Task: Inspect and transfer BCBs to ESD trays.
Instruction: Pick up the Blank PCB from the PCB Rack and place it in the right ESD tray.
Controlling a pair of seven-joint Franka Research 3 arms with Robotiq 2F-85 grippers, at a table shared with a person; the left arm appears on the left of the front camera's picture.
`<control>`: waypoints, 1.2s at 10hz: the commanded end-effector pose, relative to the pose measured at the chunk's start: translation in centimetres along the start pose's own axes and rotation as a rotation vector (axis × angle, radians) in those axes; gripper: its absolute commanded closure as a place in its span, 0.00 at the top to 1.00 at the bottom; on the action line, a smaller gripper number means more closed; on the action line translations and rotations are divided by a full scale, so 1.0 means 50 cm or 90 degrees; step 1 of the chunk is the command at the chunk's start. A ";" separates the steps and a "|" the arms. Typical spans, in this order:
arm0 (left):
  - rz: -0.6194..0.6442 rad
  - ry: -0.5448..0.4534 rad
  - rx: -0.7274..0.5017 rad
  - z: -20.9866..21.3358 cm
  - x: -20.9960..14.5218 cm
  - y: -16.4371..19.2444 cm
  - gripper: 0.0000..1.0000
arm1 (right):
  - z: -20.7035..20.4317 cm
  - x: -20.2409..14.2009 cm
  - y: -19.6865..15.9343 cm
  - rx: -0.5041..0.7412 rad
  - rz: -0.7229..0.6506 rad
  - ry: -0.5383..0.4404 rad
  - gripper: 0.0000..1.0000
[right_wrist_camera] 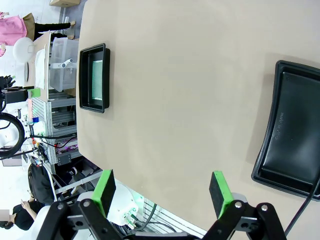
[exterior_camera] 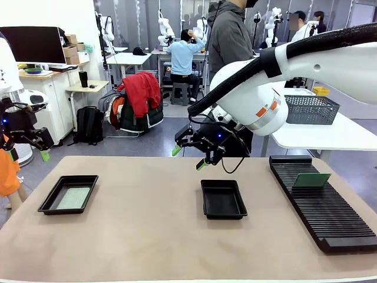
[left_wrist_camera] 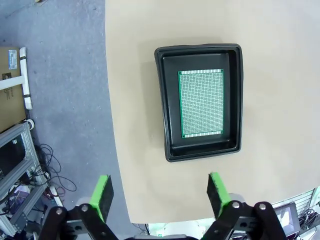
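Watching the feeds here, and both tools are hanging with their jaws spread wide and nothing between the pads.

In the front view the left gripper [exterior_camera: 28, 147] is hovering at the far left edge of the frame, about over the edge of the table [exterior_camera: 147, 236]. The right gripper [exterior_camera: 189, 158] is hanging near the centre of the frame, just above the far end of the middle tray [exterior_camera: 224, 203] and not touching it.

The left tray [exterior_camera: 88, 178] is sitting at the lower left of the front view with one board [exterior_camera: 73, 198] lying flat on its floor. The left wrist cam is looking straight down on it. The board [left_wrist_camera: 201, 102] is lying inside the tray [left_wrist_camera: 167, 107], a bit nearer the right wall in that picture, and the left gripper [left_wrist_camera: 159, 192] is sitting well clear at the bottom of the frame.

The right wrist cam is showing the right gripper [right_wrist_camera: 162, 192] at the bottom. The middle tray [right_wrist_camera: 295, 135] is at the right edge, its black floor showing wall to wall. The left tray [right_wrist_camera: 82, 75] is at the upper left with a strip of green inside.

A second board [exterior_camera: 312, 180] is standing tilted in the rack [exterior_camera: 330, 218] at the right of the front view, near its far end. A person [exterior_camera: 230, 35] in a dark jacket is standing at top centre behind the right arm, and a basket [exterior_camera: 312, 109] is sitting on a white table at the upper right.
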State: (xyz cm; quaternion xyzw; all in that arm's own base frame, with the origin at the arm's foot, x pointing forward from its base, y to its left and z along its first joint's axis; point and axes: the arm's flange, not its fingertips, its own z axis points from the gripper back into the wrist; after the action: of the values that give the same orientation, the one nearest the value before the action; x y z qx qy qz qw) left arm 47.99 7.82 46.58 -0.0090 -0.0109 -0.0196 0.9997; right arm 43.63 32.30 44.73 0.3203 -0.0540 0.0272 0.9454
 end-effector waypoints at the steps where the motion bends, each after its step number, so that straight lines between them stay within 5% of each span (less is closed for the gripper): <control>1: 0.001 -0.003 0.001 -0.002 -0.001 0.001 1.00 | 0.000 0.003 0.005 -0.012 -0.008 -0.001 1.00; 7: 0.001 -0.003 0.001 -0.002 -0.001 0.001 1.00 | 0.000 0.000 0.000 0.000 0.000 0.000 1.00; 12: 0.001 -0.003 0.001 -0.002 -0.001 0.001 1.00 | 0.216 -0.030 -0.083 -0.080 0.168 -0.004 1.00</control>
State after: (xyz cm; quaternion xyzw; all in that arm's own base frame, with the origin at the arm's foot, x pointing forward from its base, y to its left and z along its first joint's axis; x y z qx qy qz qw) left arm 47.99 7.85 46.55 -0.0091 -0.0107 -0.0193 0.9997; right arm 42.40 25.29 49.55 0.2617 -0.0872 0.1184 0.9539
